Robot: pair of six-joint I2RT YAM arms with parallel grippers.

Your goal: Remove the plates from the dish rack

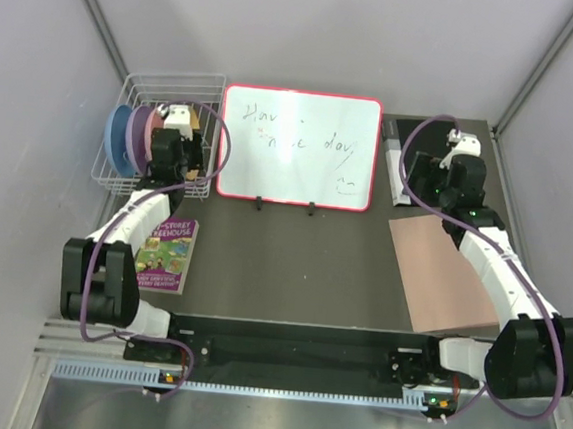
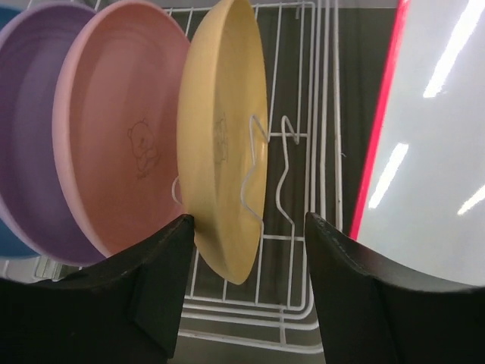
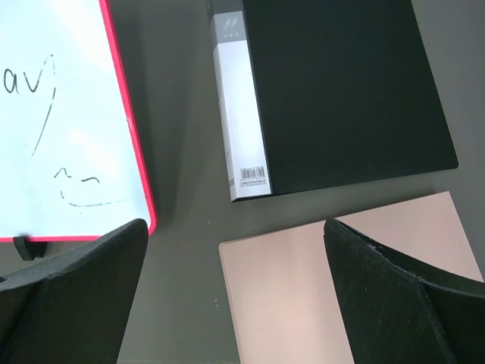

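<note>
The white wire dish rack (image 1: 173, 86) stands at the far left; its floor wires show in the left wrist view (image 2: 303, 152). Four plates stand on edge in it: blue (image 1: 116, 134), lavender (image 1: 133, 133), pink (image 1: 151, 127) and, in the left wrist view, yellow-orange (image 2: 223, 129) beside pink (image 2: 121, 144), lavender (image 2: 30, 129) and a sliver of blue (image 2: 11, 243). My left gripper (image 2: 250, 243) is open inside the rack, its fingers on either side of the yellow-orange plate's rim, the left finger (image 2: 163, 280) close to it. My right gripper (image 3: 235, 258) is open and empty above the table at the far right.
A red-framed whiteboard (image 1: 298, 147) stands right of the rack, close to my left gripper (image 1: 179, 125). A black binder (image 3: 341, 83) and a pink sheet (image 3: 341, 288) lie under my right gripper (image 1: 460, 149). A colourful book (image 1: 166, 254) lies at the near left.
</note>
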